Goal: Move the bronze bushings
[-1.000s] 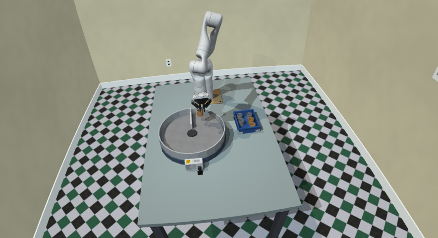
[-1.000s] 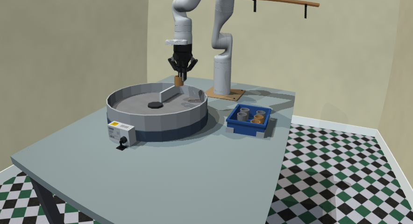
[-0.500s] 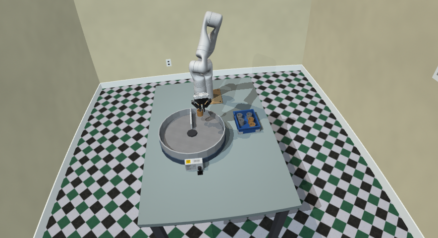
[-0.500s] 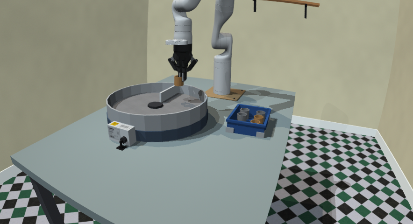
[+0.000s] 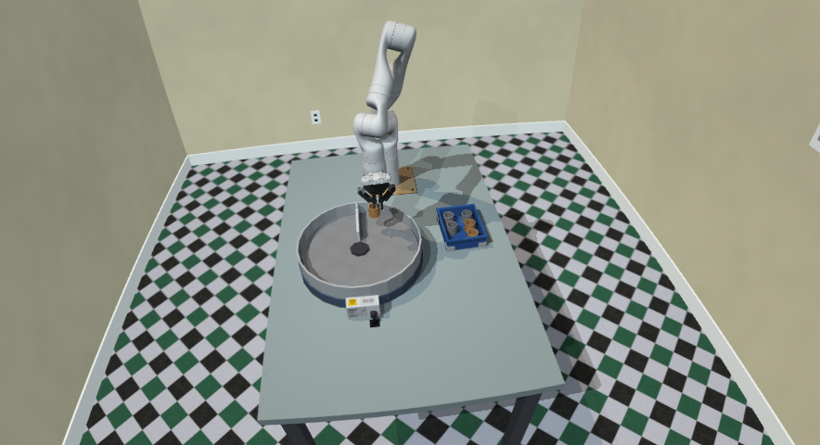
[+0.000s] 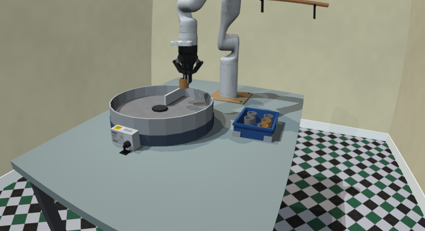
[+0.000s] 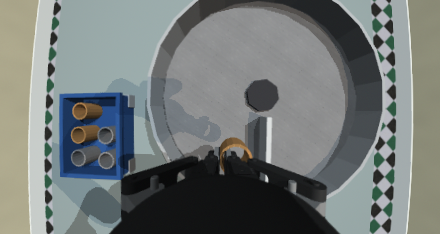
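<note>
My gripper [image 5: 377, 204] [image 6: 186, 78] [image 7: 222, 154] is shut on the wall of a bronze bushing [image 5: 374, 212] [image 6: 183, 83] [image 7: 233, 143], which hangs about upright above the back part of the turntable, close to the divider in the views. Fingers hide part of it in the wrist view. The grey disc [image 5: 332, 235] [image 6: 136, 106] [image 7: 215, 61] carries no bushing that I can see; its dark hub [image 5: 359, 248] [image 6: 159, 108] [image 7: 263, 95] is central. The blue crate [image 5: 462, 244] [image 6: 251, 134] holds two bronze bushings, one [image 7: 94, 111] beside the other [image 7: 91, 134], and three steel bushings, one [image 7: 90, 155] in a corner.
A raised wall rings the disc. A thin upright divider [image 5: 359, 226] [image 6: 173, 95] [image 7: 269, 141] runs from near the hub to the back. A white box [image 5: 358, 312] [image 6: 133, 138] with a black knob stands at the turntable's front. The crate stands to its right in the top and exterior views.
</note>
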Available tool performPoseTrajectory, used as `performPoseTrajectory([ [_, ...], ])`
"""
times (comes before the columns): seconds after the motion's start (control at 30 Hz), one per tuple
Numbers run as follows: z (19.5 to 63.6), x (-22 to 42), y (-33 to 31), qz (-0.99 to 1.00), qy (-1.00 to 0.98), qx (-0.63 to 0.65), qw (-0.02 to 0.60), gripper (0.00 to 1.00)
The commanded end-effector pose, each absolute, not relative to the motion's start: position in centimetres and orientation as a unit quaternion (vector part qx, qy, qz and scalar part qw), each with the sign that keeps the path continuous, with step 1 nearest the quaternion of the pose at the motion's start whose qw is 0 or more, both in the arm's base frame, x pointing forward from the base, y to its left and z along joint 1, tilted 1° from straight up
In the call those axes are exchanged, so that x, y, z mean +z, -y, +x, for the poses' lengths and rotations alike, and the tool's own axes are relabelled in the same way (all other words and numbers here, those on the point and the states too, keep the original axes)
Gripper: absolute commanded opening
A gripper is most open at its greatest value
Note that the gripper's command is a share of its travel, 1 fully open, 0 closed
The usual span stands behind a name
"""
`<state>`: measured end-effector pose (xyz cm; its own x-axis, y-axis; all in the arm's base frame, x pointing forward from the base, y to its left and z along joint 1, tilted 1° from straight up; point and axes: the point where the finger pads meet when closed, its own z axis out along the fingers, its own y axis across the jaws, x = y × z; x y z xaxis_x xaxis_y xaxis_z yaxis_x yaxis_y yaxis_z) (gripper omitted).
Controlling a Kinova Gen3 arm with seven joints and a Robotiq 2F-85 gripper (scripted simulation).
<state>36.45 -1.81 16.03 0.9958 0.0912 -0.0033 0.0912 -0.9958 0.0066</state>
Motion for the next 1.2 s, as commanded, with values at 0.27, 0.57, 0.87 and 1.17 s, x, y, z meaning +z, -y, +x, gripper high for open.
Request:
performPoseTrajectory([
  [0.27, 36.5, 16.1, 2.1, 0.999, -0.051, 0.002, 0.005, 0.0],
  [0.57, 36.5, 16.1, 2.1, 0.999, -0.051, 0.002, 0.005, 0.0],
  [0.87, 36.5, 16.1, 2.1, 0.999, -0.051, 0.002, 0.005, 0.0],
  [1.17, 36.6, 13.8, 2.4, 0.999, -0.049, 0.004, 0.007, 0.0],
])
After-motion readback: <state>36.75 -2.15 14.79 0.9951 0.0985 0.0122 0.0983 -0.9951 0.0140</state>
